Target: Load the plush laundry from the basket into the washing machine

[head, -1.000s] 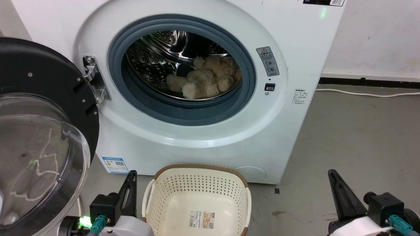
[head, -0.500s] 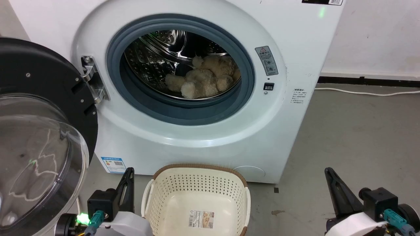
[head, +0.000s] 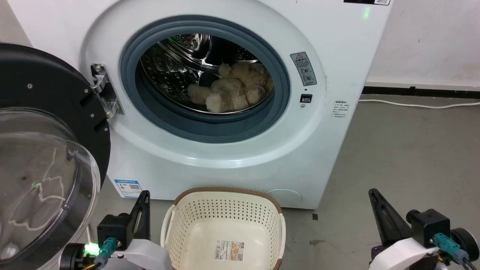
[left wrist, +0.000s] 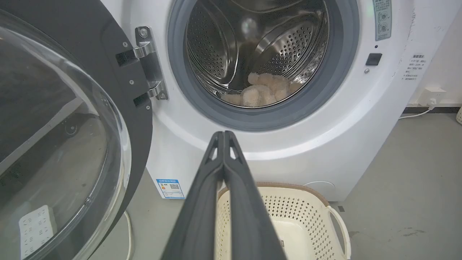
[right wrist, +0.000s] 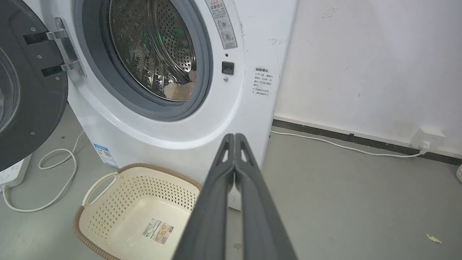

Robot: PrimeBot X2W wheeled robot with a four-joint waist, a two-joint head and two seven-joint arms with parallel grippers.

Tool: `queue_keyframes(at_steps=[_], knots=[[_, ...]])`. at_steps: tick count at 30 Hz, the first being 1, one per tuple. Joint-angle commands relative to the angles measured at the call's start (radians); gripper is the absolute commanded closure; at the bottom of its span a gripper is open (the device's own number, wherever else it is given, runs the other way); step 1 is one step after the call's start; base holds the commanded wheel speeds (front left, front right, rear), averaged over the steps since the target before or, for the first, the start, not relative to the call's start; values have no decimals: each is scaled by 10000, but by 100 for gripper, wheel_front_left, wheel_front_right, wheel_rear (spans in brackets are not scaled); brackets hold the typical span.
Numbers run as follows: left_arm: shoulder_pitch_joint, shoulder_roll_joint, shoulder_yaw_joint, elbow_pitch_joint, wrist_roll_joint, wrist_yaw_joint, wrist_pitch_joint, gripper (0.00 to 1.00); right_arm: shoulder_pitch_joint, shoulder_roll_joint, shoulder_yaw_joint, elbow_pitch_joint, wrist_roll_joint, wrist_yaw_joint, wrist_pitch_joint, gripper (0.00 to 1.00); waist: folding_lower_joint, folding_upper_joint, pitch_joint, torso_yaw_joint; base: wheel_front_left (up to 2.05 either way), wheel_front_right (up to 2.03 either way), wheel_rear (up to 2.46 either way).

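**Plush laundry in the drum, both grippers closed**

The plush laundry (head: 230, 90) lay inside the drum of the washing machine (head: 240, 161), whose door (head: 48, 78) stood open. The basket (head: 225, 192) sat just in front of the machine. The left gripper (left wrist: 223, 134) and right gripper (right wrist: 234, 135), also in front of the machine, were pressed fully closed and held nothing.

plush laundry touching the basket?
Apart. Head view: the plush laundry lies inside the washing machine, while the basket stands on the floor in front, well below it.

Basket (head: 225, 213), washing machine (head: 232, 168) on floor (head: 405, 157)
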Motion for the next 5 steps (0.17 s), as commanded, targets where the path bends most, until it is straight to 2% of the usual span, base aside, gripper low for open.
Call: queue_keyframes(at_steps=[1,5], knots=[[-152,-64,51,-69,82,-17,65,100,-165,43,22,42,-51,5,63,100,-1,0,1,-2,0,0,0],[-181,-119,150,-106,155,-45,187,100,-250,46,41,66,-127,6,187,100,-1,0,11,-18,0,0,0]])
